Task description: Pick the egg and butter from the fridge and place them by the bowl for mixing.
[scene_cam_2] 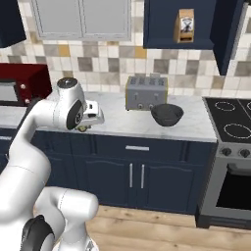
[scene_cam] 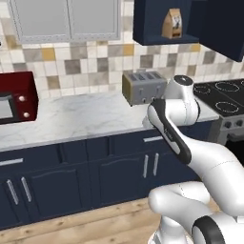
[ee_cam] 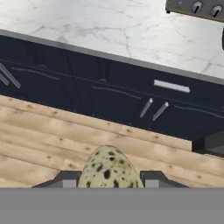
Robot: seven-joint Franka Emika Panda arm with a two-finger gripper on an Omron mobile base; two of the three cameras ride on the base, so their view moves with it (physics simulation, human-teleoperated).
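1. white marble counter (scene_cam: pixel 81 116) in the left base view: one toaster (scene_cam: pixel 141 87) at 1 o'clock and one red microwave (scene_cam: pixel 16 97) at 9 o'clock.
2. right base view: one dark bowl (scene_cam_2: pixel 167 114) on the counter, at 3 o'clock from the gripper (scene_cam_2: pixel 84 128), with bare marble between them.
3. hand view: one speckled egg (ee_cam: pixel 109 169) clamped between the jaws, long axis pointing out from them.

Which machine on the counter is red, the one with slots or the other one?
The microwave at the counter's left end is red. The toaster with slots on top is grey.
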